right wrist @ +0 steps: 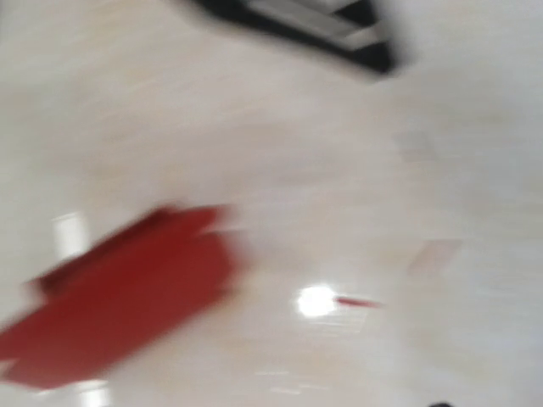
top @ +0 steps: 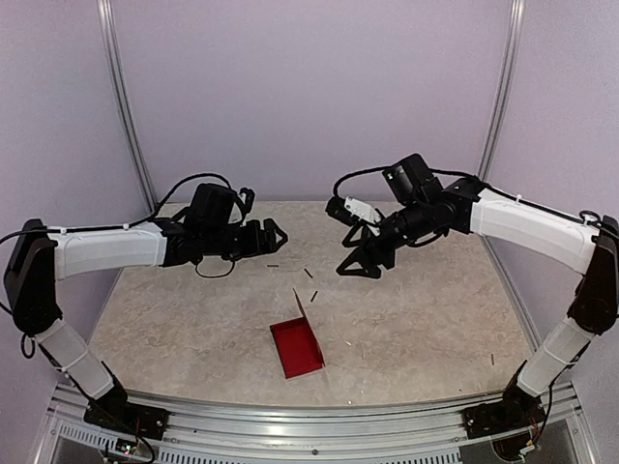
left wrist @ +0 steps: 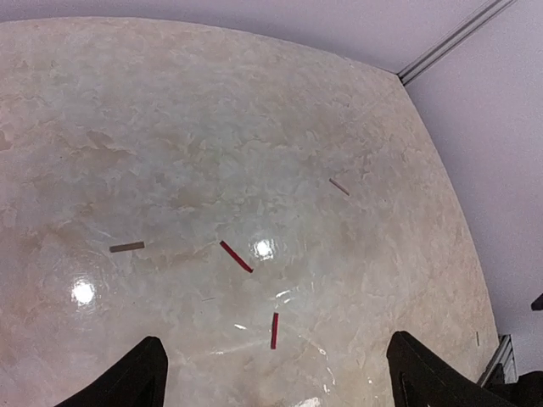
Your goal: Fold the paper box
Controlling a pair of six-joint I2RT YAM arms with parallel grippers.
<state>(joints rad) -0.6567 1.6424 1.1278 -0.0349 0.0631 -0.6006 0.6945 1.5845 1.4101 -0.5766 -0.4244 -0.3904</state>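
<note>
Paper box (top: pixel 296 348): we see it on the table (top: pixel 435 319) near the front edge, between the arms, with one flap standing up and nothing touching it.
Left gripper (top: pixel 280 235): we find it above the table, beyond and left of the box, jaws spread wide and empty.
Right gripper (top: pixel 360 272): we see it raised beyond and right of the box, jaws apart, holding nothing.
Scraps (left wrist: pixel 236 256): thin red slivers lie beyond the box.

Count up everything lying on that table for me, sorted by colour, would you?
Red paper box: 1
Red slivers: 2
Brownish slivers: 2
Total: 5 clearly seen. A few fainter specks are too small to sort.
</note>
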